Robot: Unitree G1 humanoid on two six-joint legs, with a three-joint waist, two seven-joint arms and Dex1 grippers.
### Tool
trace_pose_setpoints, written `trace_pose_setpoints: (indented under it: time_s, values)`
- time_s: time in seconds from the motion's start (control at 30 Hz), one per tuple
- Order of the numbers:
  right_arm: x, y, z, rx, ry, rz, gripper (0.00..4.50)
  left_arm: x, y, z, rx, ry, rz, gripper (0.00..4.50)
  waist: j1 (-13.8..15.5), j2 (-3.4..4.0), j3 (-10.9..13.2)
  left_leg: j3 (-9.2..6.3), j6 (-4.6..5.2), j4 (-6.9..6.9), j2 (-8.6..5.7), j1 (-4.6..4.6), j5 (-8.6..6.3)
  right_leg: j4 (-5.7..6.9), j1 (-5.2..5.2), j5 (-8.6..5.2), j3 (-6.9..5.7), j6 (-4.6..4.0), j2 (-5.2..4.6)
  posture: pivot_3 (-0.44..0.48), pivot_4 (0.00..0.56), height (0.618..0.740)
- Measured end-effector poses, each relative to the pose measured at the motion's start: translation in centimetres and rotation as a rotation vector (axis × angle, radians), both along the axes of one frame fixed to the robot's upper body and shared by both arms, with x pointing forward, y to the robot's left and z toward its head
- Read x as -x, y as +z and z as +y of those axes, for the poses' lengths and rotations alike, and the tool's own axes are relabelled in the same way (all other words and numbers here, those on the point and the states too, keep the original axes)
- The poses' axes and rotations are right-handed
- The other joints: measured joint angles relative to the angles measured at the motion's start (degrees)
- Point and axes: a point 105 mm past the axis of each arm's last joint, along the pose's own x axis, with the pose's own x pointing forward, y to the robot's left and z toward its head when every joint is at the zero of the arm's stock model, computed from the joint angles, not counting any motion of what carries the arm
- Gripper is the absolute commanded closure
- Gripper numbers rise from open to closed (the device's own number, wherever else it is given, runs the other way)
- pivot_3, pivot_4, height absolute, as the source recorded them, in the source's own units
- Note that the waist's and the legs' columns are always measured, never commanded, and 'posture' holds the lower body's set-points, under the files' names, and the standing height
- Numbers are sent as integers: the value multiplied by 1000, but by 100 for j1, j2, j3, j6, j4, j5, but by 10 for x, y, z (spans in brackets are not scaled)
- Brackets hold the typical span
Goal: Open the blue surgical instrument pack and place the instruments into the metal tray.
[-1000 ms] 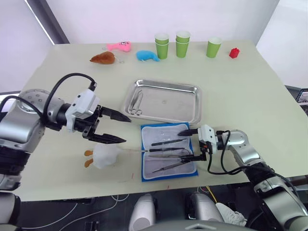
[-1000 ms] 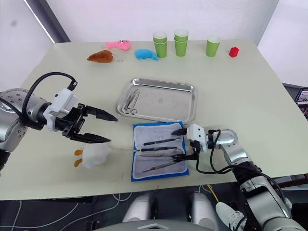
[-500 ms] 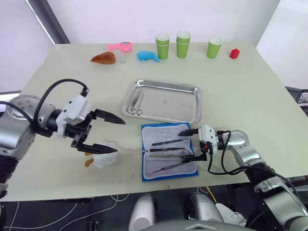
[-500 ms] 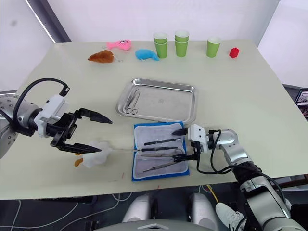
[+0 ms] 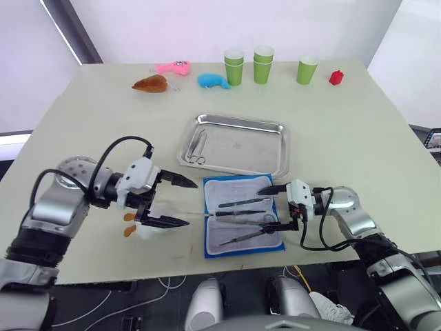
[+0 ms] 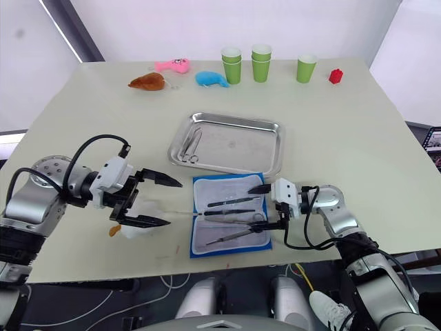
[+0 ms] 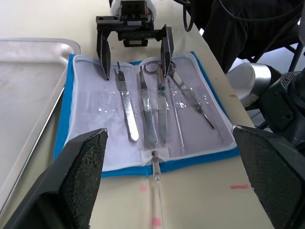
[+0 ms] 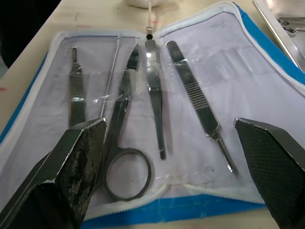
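The blue surgical instrument pack (image 5: 242, 217) lies open and flat near the table's front edge, pale lining up. Several silvery instruments (image 7: 148, 114) lie side by side in it, among them ring-handled scissors (image 8: 126, 176) and forceps (image 8: 200, 114). Just behind it stands the metal tray (image 5: 241, 146) with scissors (image 5: 198, 148) at its left end. My right gripper (image 5: 260, 211) is open, its fingers straddling the pack's right edge over the instrument handles. My left gripper (image 5: 191, 203) is open just left of the pack, low over a white plush toy (image 5: 148, 227).
Along the far edge of the table stand two green cup stacks (image 5: 262, 63), a single green cup, a small red object (image 5: 335, 76), and blue (image 5: 212, 81), pink (image 5: 172, 67) and brown (image 5: 150, 84) plush toys. A thin clear strip (image 5: 186, 215) runs from the pack's left edge toward the white toy.
My left gripper has come down and moved right, closer to the pack's left edge, staying open. My right gripper has held its place over the pack.
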Motion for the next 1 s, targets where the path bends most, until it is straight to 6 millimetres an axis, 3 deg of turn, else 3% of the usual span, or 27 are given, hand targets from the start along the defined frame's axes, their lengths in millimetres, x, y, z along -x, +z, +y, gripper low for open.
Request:
trace_pose_setpoints:
  time_s: [0.17,0.57,0.63,0.67,0.8,0.87,0.97,1.0]
  values:
    - [2,0,-2,7,-8,2,0,-1,-6,-10,11,-6,-4,81,-5,4,3,0,0,10,0,2,0,19,-4,-1,2,-1,2,0,150,739]
    - [2,1,-4,10,-27,2,0,-27,-30,-31,-18,29,-43,81,1,7,7,1,1,24,-5,3,0,36,-3,0,11,0,2,0,150,739]
    - [2,1,-4,10,-26,2,0,-29,-34,-36,-15,27,-37,585,-3,6,6,1,1,24,-6,3,0,36,-3,1,12,1,3,0,150,739]
    - [2,1,-4,10,-27,2,0,-31,-36,-38,-17,29,-37,601,-6,5,6,1,1,24,-6,4,0,37,-3,2,13,3,3,0,150,739]
    - [2,1,-4,10,-30,1,0,-38,-39,-42,-23,38,-35,2230,-1,5,6,-1,1,26,-6,4,1,39,-3,2,13,3,4,0,150,739]
    - [2,0,-4,10,-31,1,0,-42,-43,-48,-27,42,-42,3255,-7,5,6,0,1,27,-7,5,1,41,-3,2,23,3,9,0,150,739]
    - [2,0,-4,10,-31,1,0,-44,-47,-52,-39,37,-46,4402,-8,5,6,-2,1,27,-7,5,1,41,-3,4,47,6,26,0,150,739]
    - [2,0,-3,10,-31,1,0,-44,-49,-52,-41,39,-47,4462,-8,5,6,-2,1,27,-6,6,1,41,-3,11,61,18,36,0,150,739]
